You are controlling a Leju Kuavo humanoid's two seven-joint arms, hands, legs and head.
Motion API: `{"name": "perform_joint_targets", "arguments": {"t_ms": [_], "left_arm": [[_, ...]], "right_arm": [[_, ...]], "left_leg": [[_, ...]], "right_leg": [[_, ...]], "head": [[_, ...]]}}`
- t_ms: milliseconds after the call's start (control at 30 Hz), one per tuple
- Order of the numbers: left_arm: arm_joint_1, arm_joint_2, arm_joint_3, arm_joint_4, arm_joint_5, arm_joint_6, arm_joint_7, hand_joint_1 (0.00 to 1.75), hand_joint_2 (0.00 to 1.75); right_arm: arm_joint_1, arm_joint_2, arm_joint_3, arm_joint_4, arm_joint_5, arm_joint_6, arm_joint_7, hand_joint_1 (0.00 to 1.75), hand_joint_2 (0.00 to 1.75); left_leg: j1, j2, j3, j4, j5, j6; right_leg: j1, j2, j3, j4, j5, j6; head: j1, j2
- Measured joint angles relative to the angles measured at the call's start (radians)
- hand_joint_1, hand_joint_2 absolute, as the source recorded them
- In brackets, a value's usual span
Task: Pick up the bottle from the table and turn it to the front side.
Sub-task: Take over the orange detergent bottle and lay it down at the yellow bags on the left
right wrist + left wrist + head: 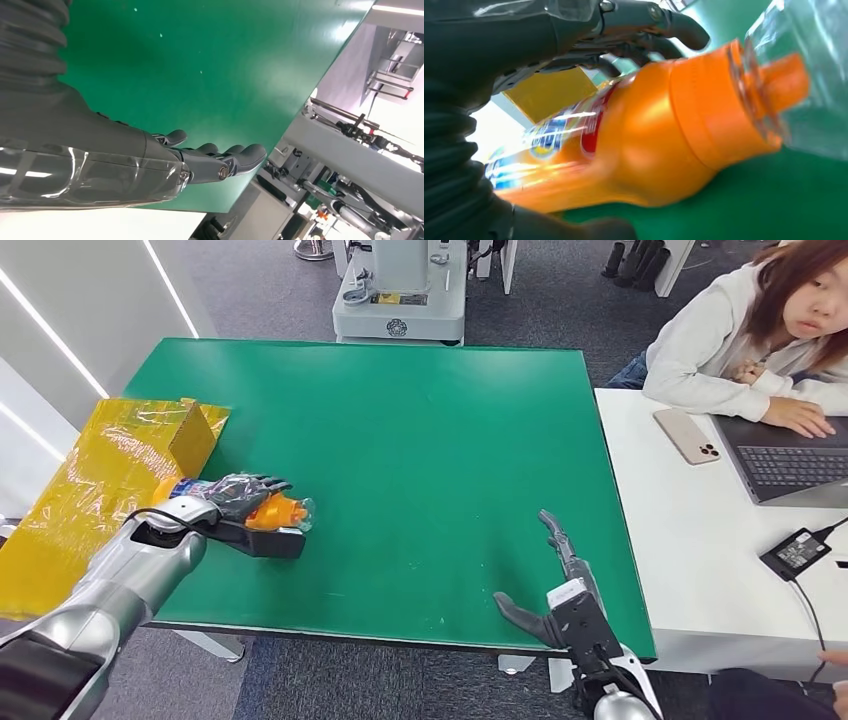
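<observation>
**Inspector:** Bottle [268,511]: orange, clear cap, blue and red label. Lying on its side on the green table [420,440], under the fingers of the left hand [245,508]. Cap end pointing away from the wrist.

**Clerk:** Held, or merely touched?

**Inspector:** Not held, by the look of it. Fingers [659,20] curled over the upper flank in the left wrist view, thumb below. Label blurred there; front face not readable. Whether lifted clear of the table, cannot tell.

**Clerk:** Right side?

**Inspector:** Right hand [560,585] well apart from the bottle, at the near edge of the table. Fingers straight and spread, nothing in them.

**Clerk:** Surroundings?

**Inspector:** Yellow wrapped box [120,465] just behind the left hand. White desk [690,540] beyond the right hand, with a phone [686,435], a laptop [790,465] and a power adapter [797,552]. Person [760,330] seated there, hand on the laptop.

**Clerk:** Step in hand?

**Inspector:** Judged as hand open around the bottle, lift pending. Turn not yet done.

**Clerk:** Next move?

**Inspector:** Firm hold first; smooth round body likely to slip or roll. Then a lift clear of the table and the box, and a wrist roll to bring the label forward.
</observation>
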Motion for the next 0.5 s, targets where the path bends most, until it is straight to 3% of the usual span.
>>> {"name": "perform_joint_targets", "arguments": {"t_ms": [300, 500], "left_arm": [[-0.010, -0.019, 0.009, 0.028, -0.026, 0.037, 0.075, 0.00, 1.75], [-0.004, -0.019, 0.013, 0.040, 0.011, 0.112, 0.070, 0.00, 1.75]], "right_arm": [[0.018, -0.002, -0.008, 0.000, -0.010, 0.000, -0.005, 0.00, 1.75], [0.020, -0.002, -0.008, 0.013, -0.021, -0.004, -0.006, 0.00, 1.75]], "left_leg": [[0.000, 0.000, 0.000, 0.000, 0.000, 0.000], [0.000, 0.000, 0.000, 0.000, 0.000, 0.000]], "right_leg": [[0.000, 0.000, 0.000, 0.000, 0.000, 0.000], [0.000, 0.000, 0.000, 0.000, 0.000, 0.000]], "head": [[0.000, 0.000], [0.000, 0.000]]}}
